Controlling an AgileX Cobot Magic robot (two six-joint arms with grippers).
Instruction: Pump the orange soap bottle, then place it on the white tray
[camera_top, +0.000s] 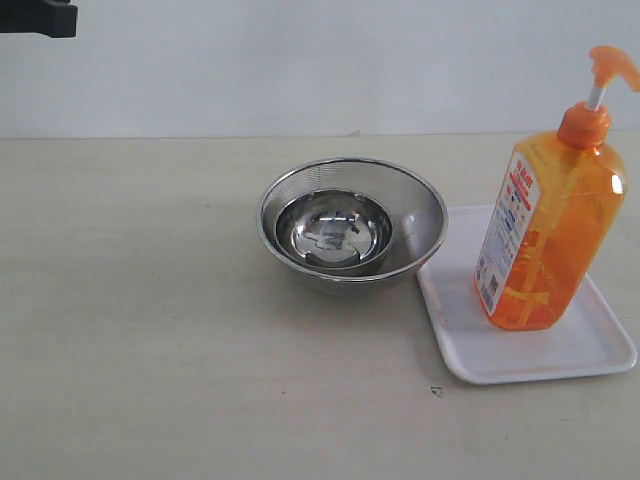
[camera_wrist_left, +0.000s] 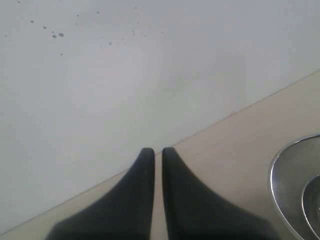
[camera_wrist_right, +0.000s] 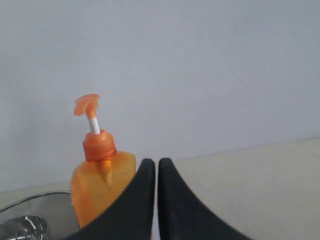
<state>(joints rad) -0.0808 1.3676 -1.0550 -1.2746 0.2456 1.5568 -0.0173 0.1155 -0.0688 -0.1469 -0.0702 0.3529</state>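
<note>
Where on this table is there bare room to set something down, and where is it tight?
Bare: the table left of the steel bowls, and the front strip before the bowls and the white tray. Tight: the right side, where the soap bottle stands on the tray and the bowls sit right against the tray's corner.

Soap bottle (camera_top: 560, 230): translucent orange, white stem, white-red-blue label. Tray (camera_top: 540, 362): plain white. Bowl (camera_top: 425, 215): shiny silver, mesh-patterned. Table (camera_top: 150, 300): pale beige.
</note>
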